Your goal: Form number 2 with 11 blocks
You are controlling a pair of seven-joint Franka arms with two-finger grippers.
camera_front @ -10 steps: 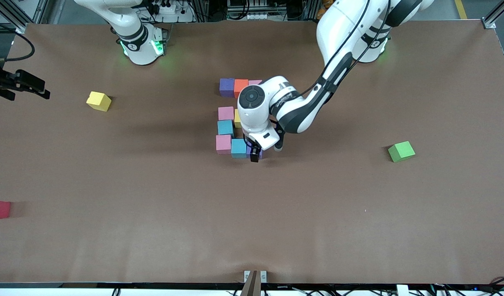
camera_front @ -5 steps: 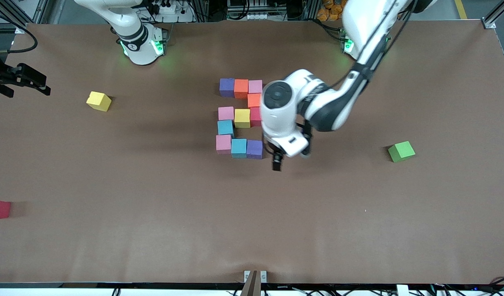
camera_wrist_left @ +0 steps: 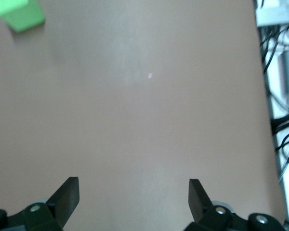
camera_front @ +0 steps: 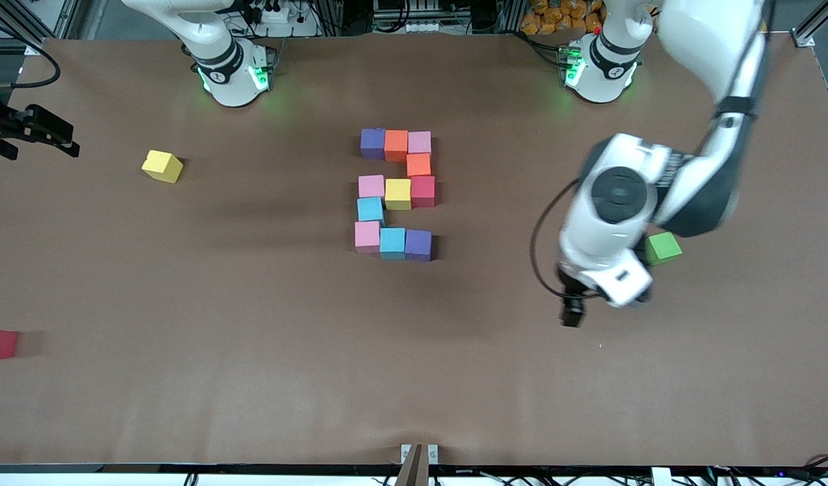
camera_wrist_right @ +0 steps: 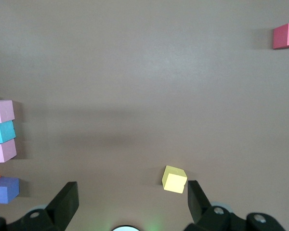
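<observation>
In the front view, eleven matte cubes, the blocks (camera_front: 395, 194), are sitting edge to edge mid-table as a blocky 2 on the smooth brown table (camera_front: 252, 378). The left gripper (camera_front: 573, 314) is hanging empty near a green cube (camera_front: 662, 247).

The left wrist view is showing its black fingers (camera_wrist_left: 67, 196) spread wide.

The right wrist view is showing the right gripper (camera_wrist_right: 130, 202) wide, empty, over a loose yellow cube (camera_wrist_right: 174, 179).

Bare table (camera_front: 252, 378) surrounds the blocks (camera_front: 395, 194); green cube (camera_front: 662, 247) stands well apart.
</observation>
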